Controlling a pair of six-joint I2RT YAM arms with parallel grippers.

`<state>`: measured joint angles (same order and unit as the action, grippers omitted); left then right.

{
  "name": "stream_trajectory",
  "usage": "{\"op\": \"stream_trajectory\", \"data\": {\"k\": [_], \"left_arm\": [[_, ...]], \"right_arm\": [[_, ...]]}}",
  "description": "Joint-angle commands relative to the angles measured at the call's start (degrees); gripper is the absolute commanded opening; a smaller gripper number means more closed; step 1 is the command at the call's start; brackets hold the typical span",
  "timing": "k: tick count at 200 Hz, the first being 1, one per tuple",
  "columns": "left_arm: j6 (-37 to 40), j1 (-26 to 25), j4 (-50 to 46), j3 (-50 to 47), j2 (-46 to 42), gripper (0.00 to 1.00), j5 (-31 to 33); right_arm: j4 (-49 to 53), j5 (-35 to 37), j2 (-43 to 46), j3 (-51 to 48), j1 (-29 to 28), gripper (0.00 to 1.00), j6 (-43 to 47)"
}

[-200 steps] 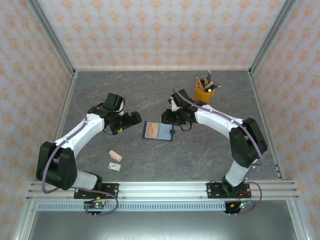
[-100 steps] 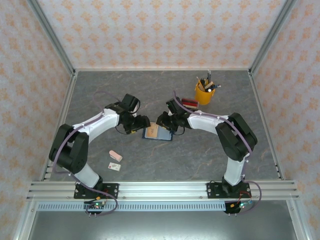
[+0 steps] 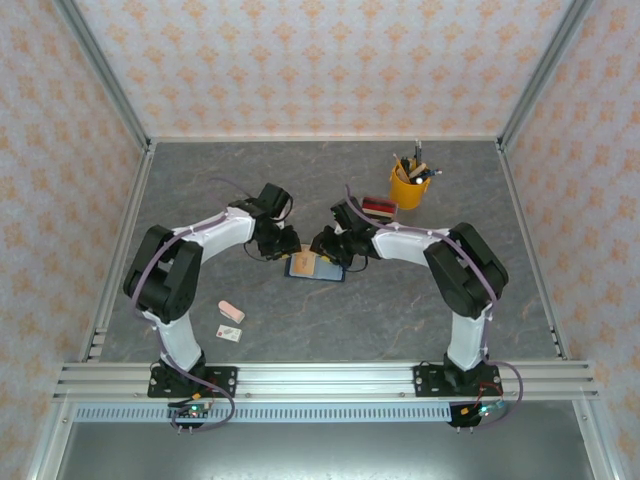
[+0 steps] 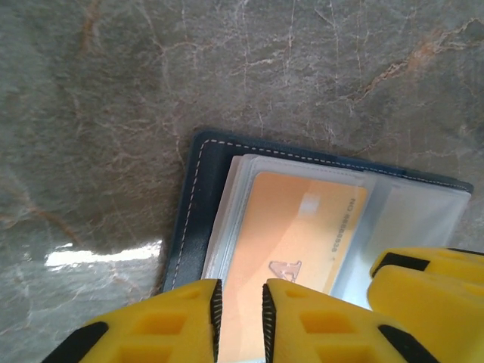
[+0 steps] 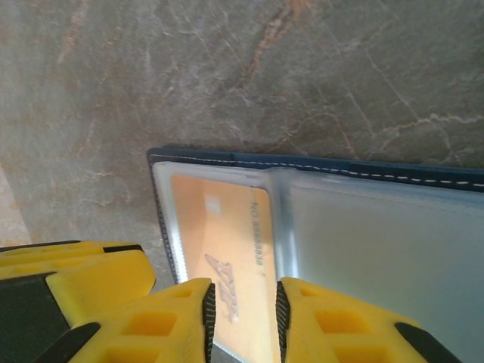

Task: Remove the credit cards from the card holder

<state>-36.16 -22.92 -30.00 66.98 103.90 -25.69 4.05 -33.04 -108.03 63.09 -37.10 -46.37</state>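
The card holder (image 3: pixel 328 272) lies open on the grey table, navy rim (image 4: pixel 189 212) around clear greyish pockets (image 5: pixel 378 242). A tan-orange credit card (image 4: pixel 295 227) sits inside the left pocket, its number facing up (image 5: pixel 219 227). My left gripper (image 3: pixel 289 246) hangs over that pocket's left end, jaws a narrow gap apart (image 4: pixel 240 295) with nothing between them. My right gripper (image 3: pixel 326 247) hovers over the same card's inner edge, jaws open a little wider (image 5: pixel 242 295). The two grippers nearly touch each other. Other cards are hidden.
A yellow cup of pens (image 3: pixel 409 184) stands at the back right, with a dark-red block with a cream stripe (image 3: pixel 378 208) beside it. A pink block (image 3: pixel 231 311) and a small white card (image 3: pixel 229 333) lie front left.
Both grippers have closed in on the wallet: the left one swung right to its left end, the right one slid left over the card pocket. The wallet has stayed put.
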Motion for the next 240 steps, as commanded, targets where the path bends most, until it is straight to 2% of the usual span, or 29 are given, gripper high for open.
{"op": "stream_trajectory", "data": {"k": [1,65,105,155,192,216,240], "left_arm": [[0.2,-0.8,0.3,1.8,1.5,0.21,-0.8],[1.0,-0.9,-1.3,2.2,3.3,0.18,1.9],[1.1,-0.9,-1.1,1.3,4.0,0.18,1.9],[0.8,-0.9,0.1,-0.9,4.0,0.13,1.1],[0.6,-0.9,0.5,-2.3,4.3,0.11,1.3],[0.2,-0.9,1.6,-3.2,4.1,0.11,0.3],[0.5,-0.9,3.8,-3.9,3.3,0.11,-3.4]], "right_arm": [[0.3,-1.3,-1.3,0.4,-0.3,0.29,0.1],[2.0,-2.7,-3.3,1.9,-0.3,0.25,1.8],[1.9,-3.6,-3.9,2.6,-0.3,0.22,2.8],[2.0,-4.3,-4.7,2.6,-0.3,0.14,3.5],[2.0,-4.4,-4.2,2.3,-0.3,0.14,3.9],[1.8,-5.1,-4.2,2.3,-0.3,0.14,4.4],[2.8,-4.6,-4.0,2.5,-0.3,0.11,5.1]]}}
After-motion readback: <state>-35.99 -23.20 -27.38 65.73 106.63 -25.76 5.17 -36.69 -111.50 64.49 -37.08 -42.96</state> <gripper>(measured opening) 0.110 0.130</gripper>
